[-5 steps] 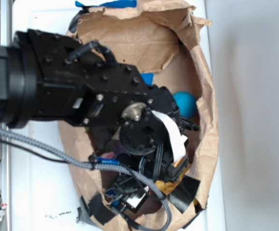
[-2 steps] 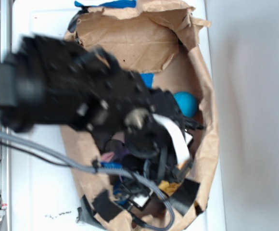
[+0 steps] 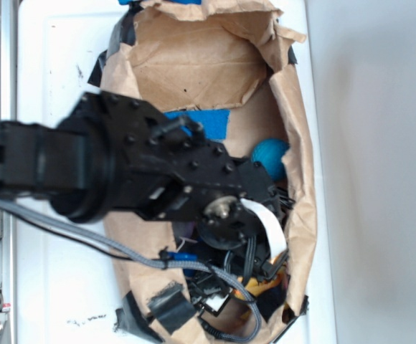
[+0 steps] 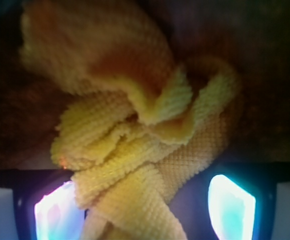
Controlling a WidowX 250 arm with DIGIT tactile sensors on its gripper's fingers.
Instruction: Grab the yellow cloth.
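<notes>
Cloth between the pads, deep in the bag.
Wrist view shows the cloth (image 4: 135, 150) bunched dead ahead of the hand (image 4: 145, 205), its twisted tail running back between the two spread pads (image 4: 55, 207), jaws wide, nothing gripped yet. Against a second ago, the arm sits lower in the bag (image 3: 194, 64), by the cloth.
</notes>
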